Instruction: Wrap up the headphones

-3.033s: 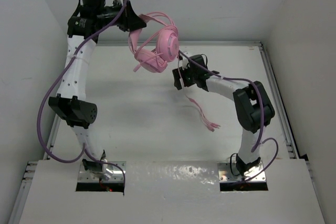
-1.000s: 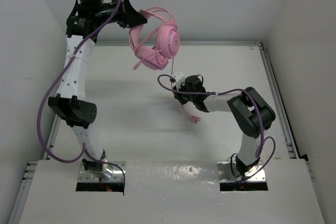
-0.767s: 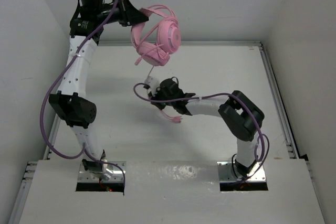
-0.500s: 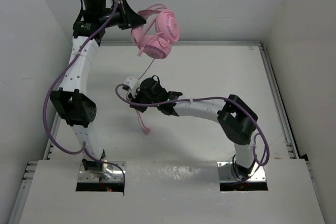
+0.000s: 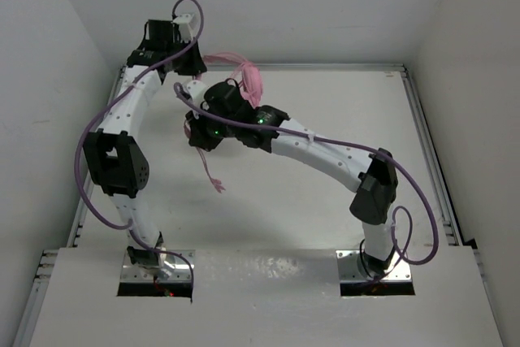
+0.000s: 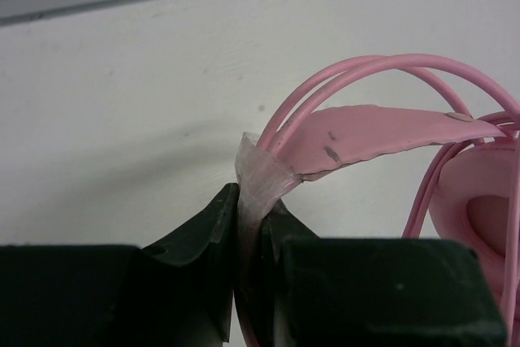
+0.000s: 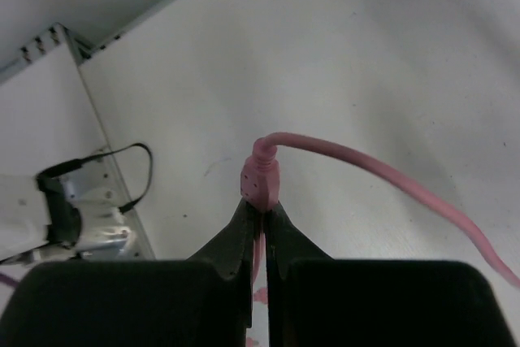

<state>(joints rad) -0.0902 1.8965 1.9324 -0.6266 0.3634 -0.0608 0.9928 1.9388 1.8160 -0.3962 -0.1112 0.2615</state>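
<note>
From above, the left arm (image 5: 130,111) reaches to the far left part of the table (image 5: 341,95), where the headphones (image 5: 246,79) show as a bit of pink, mostly hidden behind the right arm (image 5: 317,148), which stretches across in front of them; the thin pink cord (image 5: 210,175) dangles below that arm's wrist, its loose end over the table. In the left wrist view, the left gripper (image 6: 248,233) has its fingers pressed together on the middle of the headband (image 6: 374,132), a scrap of clear film caught between them, with an earcup (image 6: 479,201) at the right edge. In the right wrist view, the right gripper (image 7: 262,221) pinches the cord just below a thicker moulded joint (image 7: 260,175), and the cord runs off to the right above the white surface
</note>
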